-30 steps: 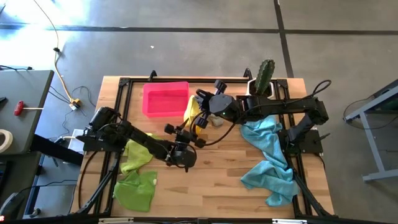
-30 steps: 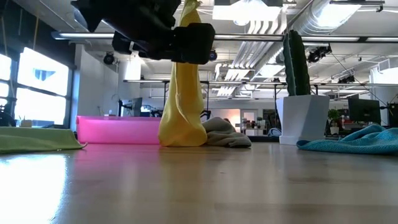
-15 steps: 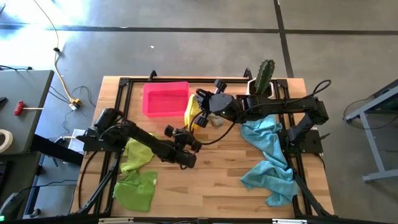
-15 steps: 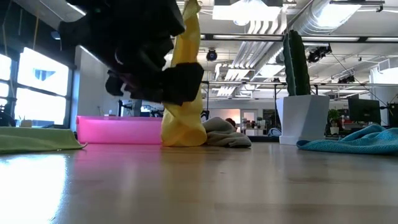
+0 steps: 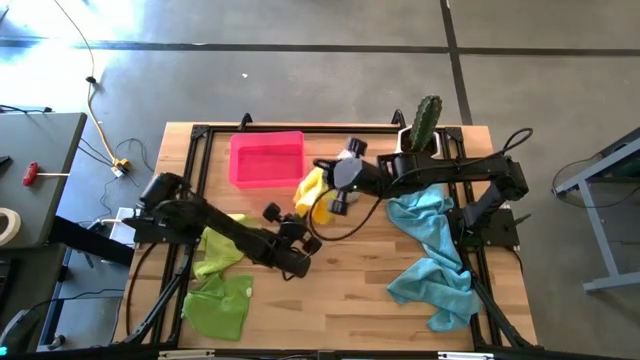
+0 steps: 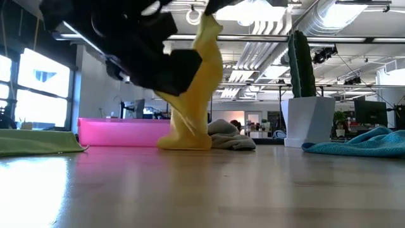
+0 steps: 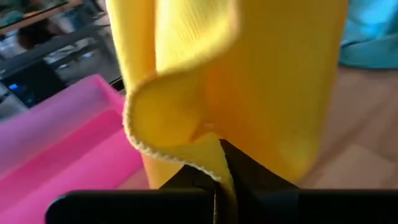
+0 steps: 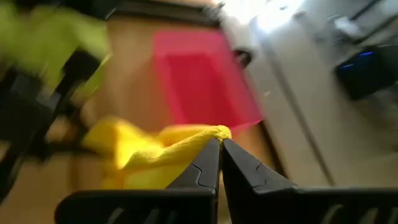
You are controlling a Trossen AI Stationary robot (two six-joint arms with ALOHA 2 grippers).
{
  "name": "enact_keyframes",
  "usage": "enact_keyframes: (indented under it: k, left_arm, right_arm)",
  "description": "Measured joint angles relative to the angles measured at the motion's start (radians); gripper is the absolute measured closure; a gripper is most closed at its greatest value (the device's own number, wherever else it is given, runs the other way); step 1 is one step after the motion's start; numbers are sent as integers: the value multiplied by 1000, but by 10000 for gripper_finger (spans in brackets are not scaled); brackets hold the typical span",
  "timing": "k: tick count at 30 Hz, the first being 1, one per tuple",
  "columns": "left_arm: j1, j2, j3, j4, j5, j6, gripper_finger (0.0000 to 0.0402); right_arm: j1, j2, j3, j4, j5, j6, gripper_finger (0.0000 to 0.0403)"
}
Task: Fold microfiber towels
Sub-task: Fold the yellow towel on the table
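A yellow towel (image 6: 193,82) hangs from my right gripper (image 8: 219,149), which is shut on its top; its lower end (image 6: 183,142) rests on the table in front of the pink tray (image 5: 265,158). My left gripper (image 7: 217,173) reaches in from the near left and is shut on the towel low down. A lime towel (image 5: 220,248) and a green towel (image 5: 220,305) lie at the near left. A light blue towel lies at the right. A grey towel (image 6: 231,136) lies behind the yellow one. My left gripper pinches a hemmed edge (image 7: 208,163) of the yellow towel between its two fingers, where the cloth curls into a fold. It comes in nearly level from the table's near left. My right gripper pinches the towel's top corner (image 8: 217,132) at its fingertips, slanting down from the right. The towel hangs below it, leaning, bottom end on the table.
A cactus in a white pot (image 5: 425,125) stands at the far right corner, behind the right arm. Bare wood lies along the near edge in the middle (image 5: 340,290).
My left gripper has tipped toward level, moved in on the yellow towel and shut on its lower edge. My right gripper has tipped down and sunk a little. The towel's upper part now leans aside, while its bottom end has stayed on the table.
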Motion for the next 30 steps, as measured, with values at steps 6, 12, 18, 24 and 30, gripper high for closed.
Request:
enact_keyframes:
  k: [6,12,18,24,30]
  left_arm:
    - [-74,-157,0,-44,176,246,400]
    - [-132,-306,1,-85,324,400,401]
    - [-176,-437,0,-174,355,412,401]
    - [-193,-447,1,-184,428,375,401]
    - [-192,-368,-1,-221,520,337,401]
  right_arm:
    - [67,0,-9,-150,-173,25,403]
    - [176,1,-9,-230,-146,56,403]
    - [258,4,-9,-315,-9,177,403]
    - [306,18,-83,-275,107,235,403]
    - [309,18,-341,-12,59,241,403]
